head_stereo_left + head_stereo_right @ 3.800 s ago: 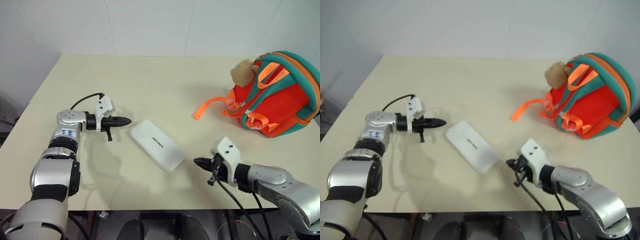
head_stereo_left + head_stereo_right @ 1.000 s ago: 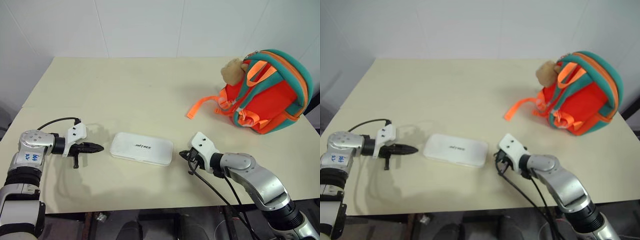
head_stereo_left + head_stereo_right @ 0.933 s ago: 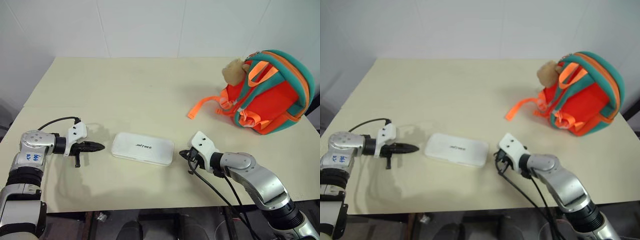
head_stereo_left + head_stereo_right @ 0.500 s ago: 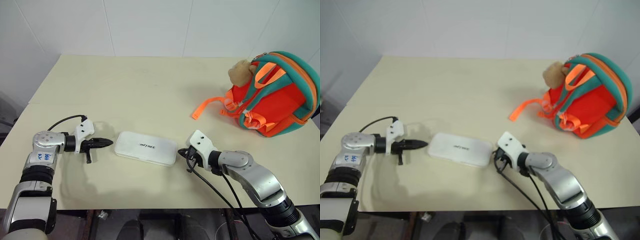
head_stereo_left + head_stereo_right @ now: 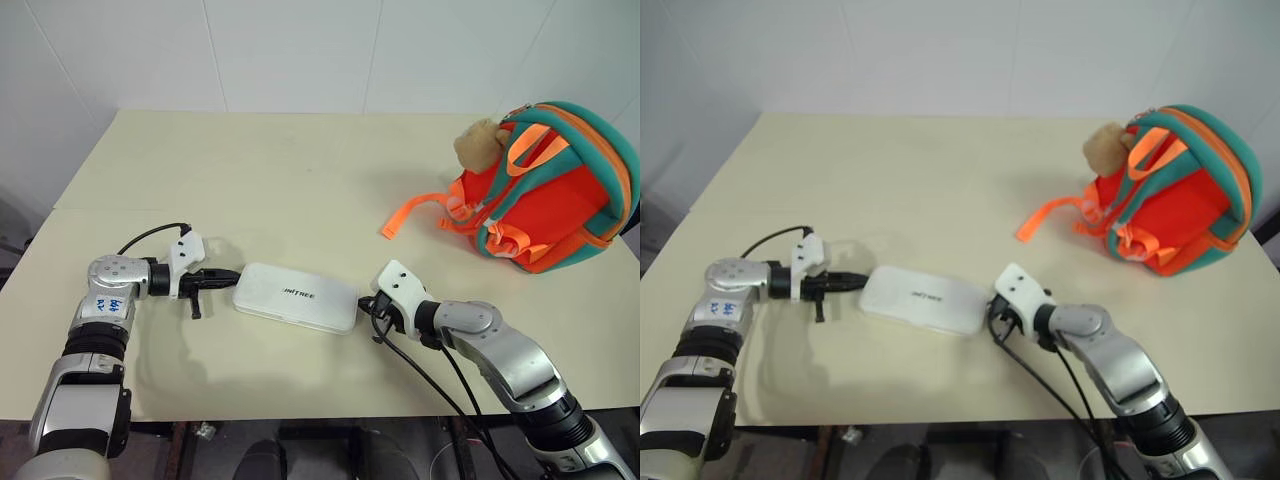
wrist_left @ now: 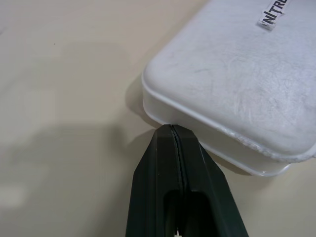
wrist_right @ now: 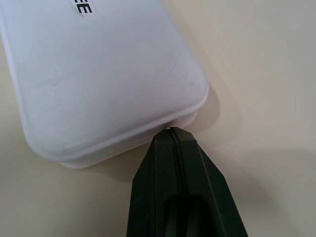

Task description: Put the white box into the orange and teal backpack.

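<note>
- Lying flat on the cream table (image 5: 300, 180), near the front edge, the white box (image 5: 296, 296) is seen with its lettered top up; it has not been lifted.
- The left gripper (image 5: 228, 275) is set at the box's left short end, its two black fingers (image 6: 173, 168) pressed together, the joined tip touching the box's lower rim in the left wrist view.
- The right gripper (image 5: 368, 308) is set at the opposite short end, its fingers (image 7: 173, 163) likewise pressed together, tip against the rim. Nothing is pinched by either; the box is merely bracketed between the two closed tips.
- Well apart, at the far right of the table, the orange and teal backpack (image 5: 545, 190) is seen propped up, a tan plush toy (image 5: 478, 143) at its top and an orange strap (image 5: 415, 213) trailing toward the middle.
- Whether the backpack's opening is unzipped cannot be told.
- Judged progress: early. A squeeze between the tips looks set up; lifting, carrying across and inserting are all left to do.
</note>
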